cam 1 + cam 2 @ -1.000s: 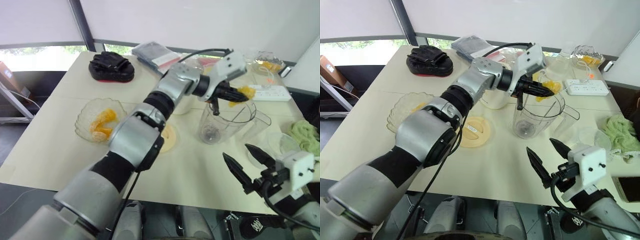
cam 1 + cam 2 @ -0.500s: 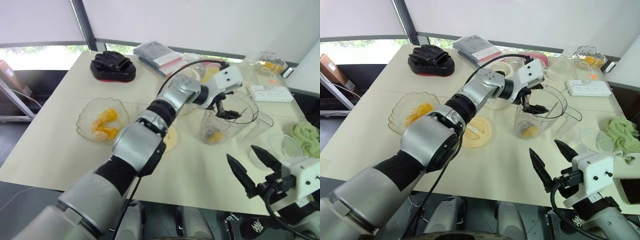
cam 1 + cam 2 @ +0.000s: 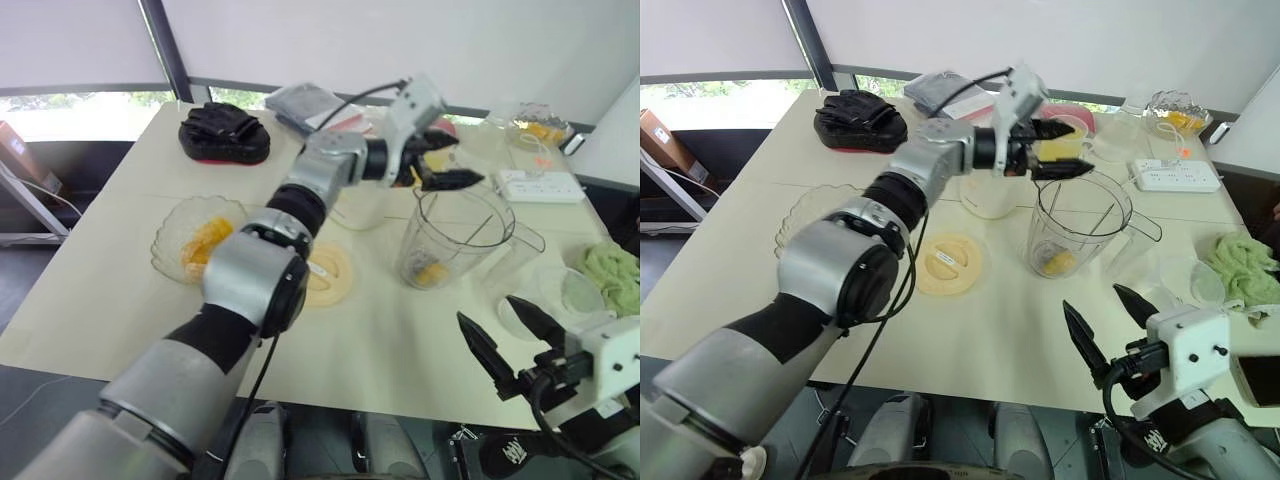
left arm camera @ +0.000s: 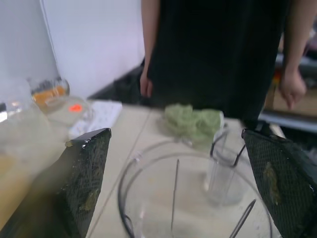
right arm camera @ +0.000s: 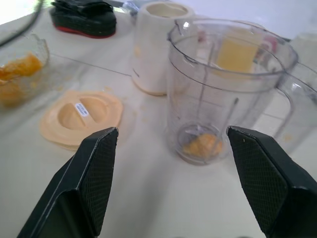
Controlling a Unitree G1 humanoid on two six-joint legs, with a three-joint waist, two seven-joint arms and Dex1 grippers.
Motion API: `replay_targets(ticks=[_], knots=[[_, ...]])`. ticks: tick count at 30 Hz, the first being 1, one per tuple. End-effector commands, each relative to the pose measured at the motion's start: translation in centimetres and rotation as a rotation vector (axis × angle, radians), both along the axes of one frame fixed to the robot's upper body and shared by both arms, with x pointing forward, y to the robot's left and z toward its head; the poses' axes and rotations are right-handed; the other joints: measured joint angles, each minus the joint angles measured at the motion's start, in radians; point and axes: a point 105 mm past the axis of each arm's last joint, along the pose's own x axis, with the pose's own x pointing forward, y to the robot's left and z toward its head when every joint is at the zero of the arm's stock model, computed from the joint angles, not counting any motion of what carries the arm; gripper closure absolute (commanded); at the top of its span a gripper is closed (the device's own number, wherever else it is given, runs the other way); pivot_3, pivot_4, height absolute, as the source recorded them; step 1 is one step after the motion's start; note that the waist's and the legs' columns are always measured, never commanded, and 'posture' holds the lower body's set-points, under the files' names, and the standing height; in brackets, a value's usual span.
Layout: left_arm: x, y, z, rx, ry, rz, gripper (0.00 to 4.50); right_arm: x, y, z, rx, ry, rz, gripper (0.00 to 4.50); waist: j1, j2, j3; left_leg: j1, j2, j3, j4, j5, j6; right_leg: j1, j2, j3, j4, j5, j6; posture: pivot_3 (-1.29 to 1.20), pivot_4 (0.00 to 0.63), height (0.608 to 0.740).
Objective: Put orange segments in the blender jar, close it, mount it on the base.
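**Blender jar** (image 3: pixel 1080 225): clear, handled, upright on the table, right of the middle and nearer the right edge. Open at the top, with no lid on it.

**Orange segment** (image 5: pixel 202 145): one piece, perhaps more, lies at the bottom of the jar by the blades. Loading has begun.

**Left tool** (image 3: pixel 1080 150): hovers above the jar's far rim with its fingers spread apart and nothing between them.

**Blender base** (image 5: pixel 157 47): white, standing just beside the jar on the side toward the far edge. Nothing is mounted on it.

**Lid** (image 3: pixel 947 263): pale yellow, flat on the table, apart from the jar toward the left edge.

**Glass bowl** (image 3: pixel 200 245): near the left edge, with several orange segments in it.

**Right tool** (image 3: pixel 1092 298): above the near edge toward the right corner, fingers apart and empty.

**Green cloth** (image 3: pixel 612 270): at the right edge.

**Progress, as judged:** early. Some fruit is in the jar. The bowl's segments, the closing and the mounting on the base are not yet done.
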Motion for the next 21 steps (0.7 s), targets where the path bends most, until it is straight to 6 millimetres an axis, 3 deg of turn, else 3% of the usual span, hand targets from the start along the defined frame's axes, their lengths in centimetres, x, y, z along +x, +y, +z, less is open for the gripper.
replay_targets(ticks=[1, 6, 8, 11, 15, 21], knots=[[-0.1, 3.0, 1.7, -0.059, -0.010, -0.068, 0.11, -0.2, -0.8, 1.4, -0.017, -0.071, -0.059, 0.81, 0.000, 0.000, 0.000, 0.000, 0.000, 0.000, 0.000, 0.000, 0.000, 0.000, 0.000, 0.000, 0.001, 0.000, 0.000, 0.00, 0.150, 0.740], [-0.7, 6.3, -2.0, 0.037, -0.019, -0.144, 0.11, -0.8, -3.5, 0.9, -0.027, -0.080, -0.203, 0.81, 0.001, 0.002, -0.001, 0.004, 0.001, 0.000, 0.000, 0.000, 0.000, 0.001, 0.000, 0.000, 0.004, 0.000, 0.000, 0.00, 0.150, 0.740], [-1.5, 8.9, -5.4, 0.135, -0.021, -0.178, 0.11, -0.7, -4.7, 0.4, 0.021, -0.106, -0.283, 0.81, -0.001, 0.002, -0.001, 0.004, 0.002, 0.000, 0.001, 0.000, 0.000, 0.002, 0.000, 0.000, 0.005, 0.000, -0.001, 0.00, 0.150, 0.740], [-3.1, 10.7, -8.6, 0.190, 0.000, -0.208, 0.11, -0.8, -6.4, -0.5, 0.043, -0.124, -0.385, 0.81, -0.008, 0.003, -0.001, 0.007, 0.004, 0.000, 0.001, 0.000, 0.000, 0.002, 0.000, 0.003, 0.007, 0.000, -0.001, 0.00, 0.150, 0.740], [-5.9, 11.0, -11.3, 0.233, 0.029, -0.286, 0.11, -1.1, -8.3, -1.6, 0.057, -0.139, -0.492, 0.81, 0.001, 0.003, -0.002, 0.008, 0.006, 0.000, 0.001, 0.000, 0.000, 0.003, -0.001, 0.003, 0.008, 0.000, -0.001, 0.00, 0.150, 0.740], [-7.8, 9.6, -12.1, 0.218, 0.032, -0.336, 0.11, -1.4, -10.7, -3.4, 0.053, -0.140, -0.638, 0.81, -0.002, 0.004, -0.002, 0.012, 0.004, 0.002, 0.002, 0.000, 0.000, 0.008, -0.004, 0.004, 0.006, 0.000, -0.001, 0.00, 0.150, 0.740]])
